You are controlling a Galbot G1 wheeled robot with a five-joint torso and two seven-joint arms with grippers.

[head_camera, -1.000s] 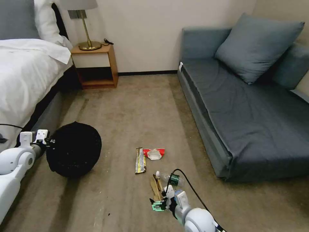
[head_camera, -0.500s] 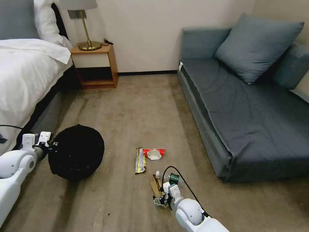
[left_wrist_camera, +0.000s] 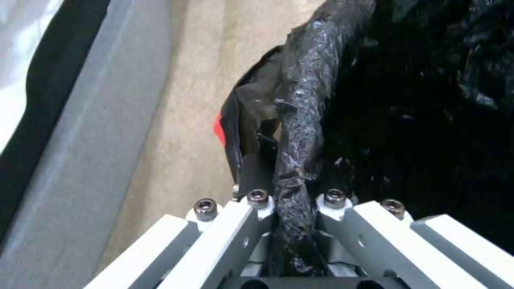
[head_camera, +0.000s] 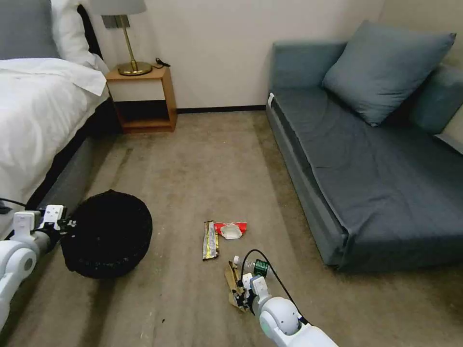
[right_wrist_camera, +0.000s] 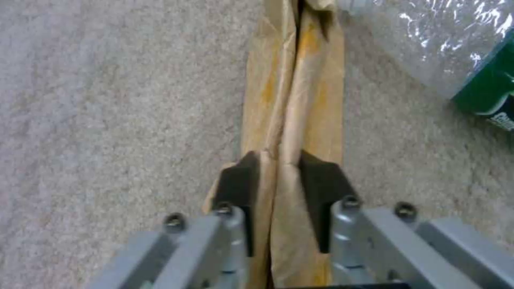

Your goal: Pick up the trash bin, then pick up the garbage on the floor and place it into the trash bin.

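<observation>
Black liner plastic showed in the left wrist view: I had the left gripper [head_camera: 65, 224] clamped on the near rim of the trash bin [head_camera: 107, 233], which hung tilted beside the bed [head_camera: 34, 120], mouth toward the litter, probably so drops would be short. My right gripper [head_camera: 239, 300] sat low on the carpet [head_camera: 193, 159], closing on the brown paper bag [head_camera: 232, 284]. Just past its fingers lay the bottle [head_camera: 255, 266]; farther out, the dark-gold wrapper [head_camera: 210, 239] and the red-white wrapper [head_camera: 231, 230].

Left wrist view: fingers [left_wrist_camera: 225, 228] were pinched nearly together on the bunched bag-covered rim [left_wrist_camera: 300, 132], bin interior to one side.

Right wrist view: both pads [right_wrist_camera: 240, 184] were closing on the paper bag's centre crease [right_wrist_camera: 292, 92], a raised fold that I judged easier to grab than flat paper. Bag was resting on the floor, not yet lifted. Bottle's green label [right_wrist_camera: 484, 96] lay just beside the pads, untouched.
</observation>
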